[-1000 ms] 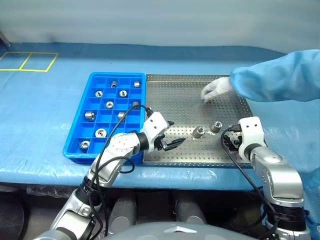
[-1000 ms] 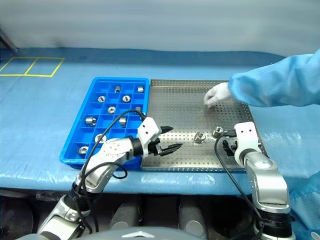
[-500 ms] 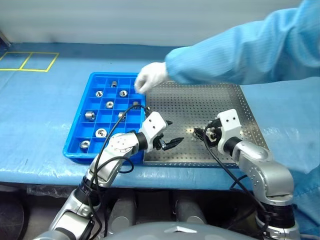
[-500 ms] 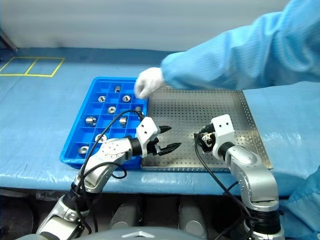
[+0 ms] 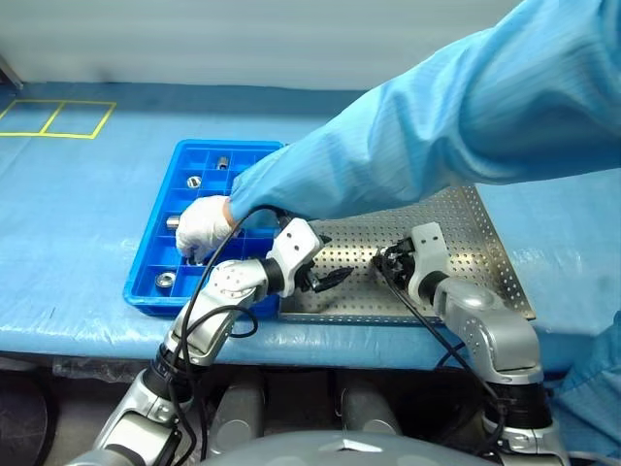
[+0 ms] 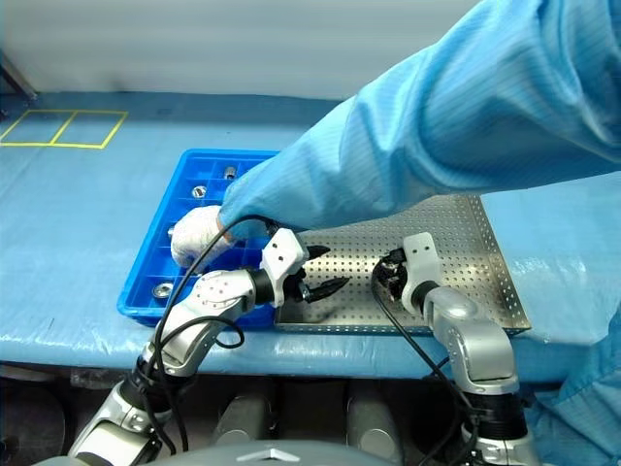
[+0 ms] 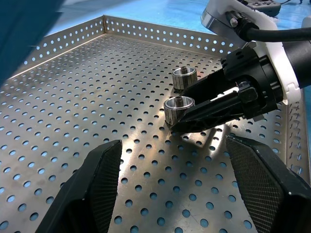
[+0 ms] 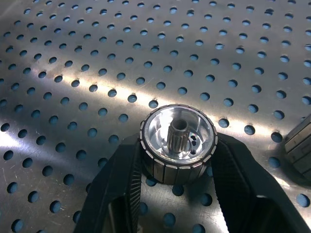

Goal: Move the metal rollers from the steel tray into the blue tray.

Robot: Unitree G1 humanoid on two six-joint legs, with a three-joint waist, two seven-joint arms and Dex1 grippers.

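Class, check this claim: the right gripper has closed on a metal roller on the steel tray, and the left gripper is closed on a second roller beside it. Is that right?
Not quite. The right gripper is indeed shut on a metal roller on the steel tray, but the left gripper is open and holds nothing. The left wrist view shows its fingers spread wide above the tray floor, short of the second roller.

Lighting: bright, even, overhead. Glare streak on steel tray (image 8: 121, 92) floor, wrist views. Sleeve (image 7: 24, 29) blurred; soft shadows
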